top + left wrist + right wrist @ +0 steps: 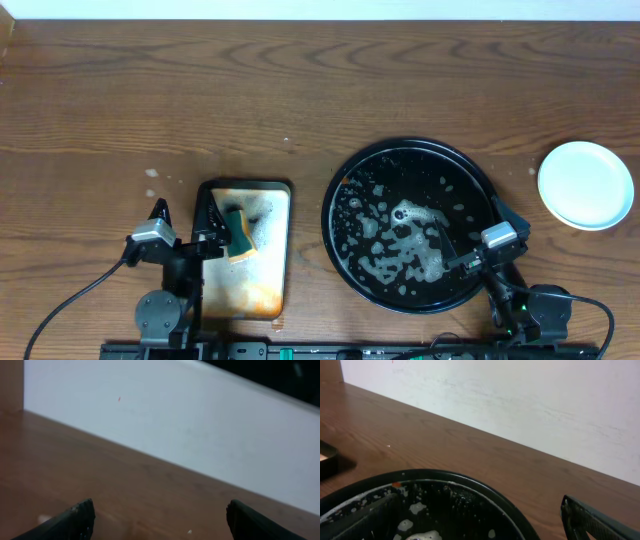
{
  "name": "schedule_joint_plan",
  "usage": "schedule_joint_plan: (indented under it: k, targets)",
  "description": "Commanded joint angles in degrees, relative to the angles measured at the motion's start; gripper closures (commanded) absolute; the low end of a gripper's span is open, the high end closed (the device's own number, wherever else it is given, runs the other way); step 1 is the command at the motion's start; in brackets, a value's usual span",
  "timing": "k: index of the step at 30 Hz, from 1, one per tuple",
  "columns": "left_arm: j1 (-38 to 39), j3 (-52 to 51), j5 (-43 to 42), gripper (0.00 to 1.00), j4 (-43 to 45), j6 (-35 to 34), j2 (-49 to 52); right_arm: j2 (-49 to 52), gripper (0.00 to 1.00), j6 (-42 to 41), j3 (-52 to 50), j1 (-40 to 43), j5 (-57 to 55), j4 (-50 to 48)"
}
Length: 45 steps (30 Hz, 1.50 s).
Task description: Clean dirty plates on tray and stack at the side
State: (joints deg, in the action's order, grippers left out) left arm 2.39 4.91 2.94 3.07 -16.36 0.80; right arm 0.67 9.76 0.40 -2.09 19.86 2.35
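The black round tray [410,150] holds only patches of white foam and a small orange speck at its left rim. The plates [586,184] sit stacked on the table to the right of the tray. The top one is pale mint-blue and looks clean, and those beneath are mostly hidden. My right gripper [472,225] is open and empty over the tray's right part. In the right wrist view the right gripper [475,527] has one finger over the tray [485,491] and one outside it. My left gripper [185,215] [160,522] is open and empty beside the metal tray.
A rectangular orange-stained metal tray [262,285] lies left of the black tray, with a green and yellow sponge [238,232] on it. Small white specks [152,174] dot the table's left side. A pale wall [200,420] runs behind the table.
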Motion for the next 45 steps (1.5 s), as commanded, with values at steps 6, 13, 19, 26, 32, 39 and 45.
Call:
schedule_joint_plan:
  k: [6,13,19,26,32,39,45]
  targets:
    - [-0.5,-4.68,0.28,0.15,-5.66,1.11,-0.72,-0.35,0.01,0.39,-0.09,0.24,-0.13,0.24]
    - [-0.5,-4.68,0.26,0.15,-6.97,1.11,-0.7,-0.35,0.01,0.37,-0.09,0.24,-0.13,0.24]
    - [-0.5,-4.68,0.26,0.15,-6.93,1.11,-0.52,-0.35,0.01,0.39,-0.09,0.24,-0.13,0.24]
    - [-0.5,-4.68,0.26,0.15,-6.93,1.11,-0.52,-0.35,0.01,0.37,-0.09,0.24,-0.13,0.24]
    - [-0.5,-4.68,0.26,0.15,-6.93,1.11,-0.52,-0.35,0.01,0.39,-0.09,0.24,-0.11,0.24]
    - [-0.5,-4.68,0.26,0.15,-6.93,1.11,-0.52,-0.35,0.01,0.39,-0.09,0.24,-0.13,0.24]
    - [-0.5,-4.68,0.26,0.15,-6.93,1.11,-0.52,-0.35,0.01,0.39,-0.09,0.24,-0.13,0.24]
